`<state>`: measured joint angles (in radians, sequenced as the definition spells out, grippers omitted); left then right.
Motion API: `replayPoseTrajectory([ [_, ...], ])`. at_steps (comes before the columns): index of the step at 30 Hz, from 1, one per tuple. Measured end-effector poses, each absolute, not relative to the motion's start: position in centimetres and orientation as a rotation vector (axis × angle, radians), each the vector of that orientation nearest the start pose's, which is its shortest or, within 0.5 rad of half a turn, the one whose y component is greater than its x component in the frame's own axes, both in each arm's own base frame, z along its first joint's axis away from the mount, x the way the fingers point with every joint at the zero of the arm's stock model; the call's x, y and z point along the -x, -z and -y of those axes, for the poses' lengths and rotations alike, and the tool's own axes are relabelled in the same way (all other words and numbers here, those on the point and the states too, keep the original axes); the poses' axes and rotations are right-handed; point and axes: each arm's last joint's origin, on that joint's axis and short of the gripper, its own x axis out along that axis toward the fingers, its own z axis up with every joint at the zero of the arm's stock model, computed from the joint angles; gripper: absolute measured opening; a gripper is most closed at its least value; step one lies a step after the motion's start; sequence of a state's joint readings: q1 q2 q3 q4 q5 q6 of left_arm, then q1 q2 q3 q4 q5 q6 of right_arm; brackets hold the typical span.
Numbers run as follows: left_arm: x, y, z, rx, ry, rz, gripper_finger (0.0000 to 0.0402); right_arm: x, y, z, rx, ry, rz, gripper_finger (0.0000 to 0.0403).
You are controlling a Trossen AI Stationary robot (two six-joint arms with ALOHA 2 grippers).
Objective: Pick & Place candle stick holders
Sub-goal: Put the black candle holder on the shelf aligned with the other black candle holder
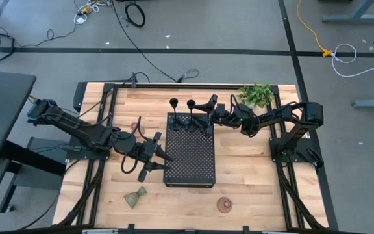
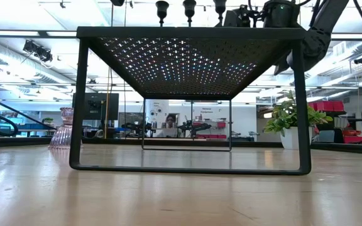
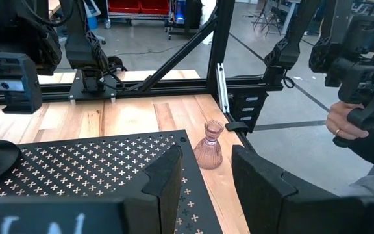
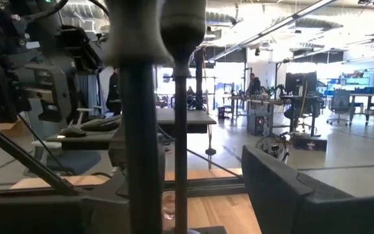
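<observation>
High view — right end effector [image 1: 208, 121] beside black holders [image 1: 191, 104]

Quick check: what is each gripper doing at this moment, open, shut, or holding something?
Left gripper: open, empty, at the black tray's left edge.
Right gripper: part open around a slim black candle holder at the tray's far end.

Low view: black holders [image 2: 189, 9] cut off by top edge. Right wrist view: stem [image 4: 181, 130] blurred, base hidden. Left-edge pink holder [image 1: 137, 125] partly behind arm in high view.
</observation>
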<state>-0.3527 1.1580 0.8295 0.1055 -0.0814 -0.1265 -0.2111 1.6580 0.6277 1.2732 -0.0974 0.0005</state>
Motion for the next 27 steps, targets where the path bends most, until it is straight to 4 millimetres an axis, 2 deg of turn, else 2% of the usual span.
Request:
replayPoseTrajectory([
  [7, -24.4, -30.2, 8.7, 0.077, 0.256, -0.235, 0.0138, -30.0, -22.6, 6.0, 0.042, 0.110, 0.217, 0.0204],
  [16, -24.4, -30.2, 8.8, 0.077, 0.256, -0.236, 0.0138, -28.5, -24.4, 4.9, 0.022, 0.084, 0.096, 0.0204],
  [27, -24.4, -30.1, 8.7, 0.076, 0.256, -0.243, 0.0138, -24.0, -27.5, 3.8, -0.059, 0.076, -0.058, 0.0204],
])
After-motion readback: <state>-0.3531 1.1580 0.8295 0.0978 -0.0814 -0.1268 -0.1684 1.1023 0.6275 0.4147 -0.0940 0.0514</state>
